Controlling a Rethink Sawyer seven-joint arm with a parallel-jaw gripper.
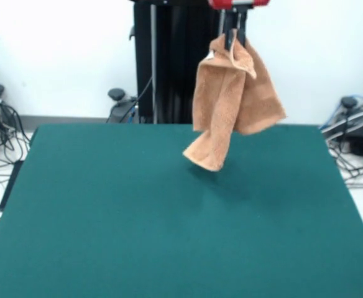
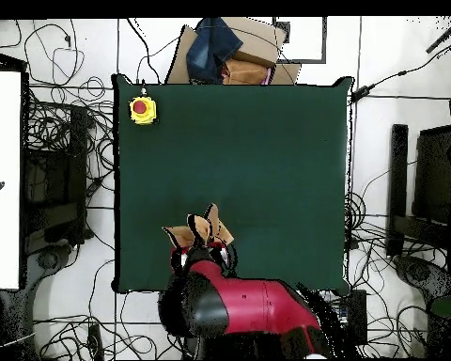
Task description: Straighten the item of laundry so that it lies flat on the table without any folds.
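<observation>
Towel (image 1: 234, 102) hangs clear above the green surface (image 1: 107, 217), bunched, with the jaws of the gripper (image 1: 234, 38) pinching its top fold. Soft, light, limp terry; it will drape and drag. Better hold: a hemmed corner, to lay it out flat.

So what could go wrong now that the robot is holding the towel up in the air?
The towel hangs bunched and doubled from the gripper, clear of the table. If it is let go like this, it would probably land in a crumpled heap, not flat. The gripper pinches only a small bit at the top, so the towel might slip out early. It also hangs near the table's far edge, so part could end up over the side.
</observation>
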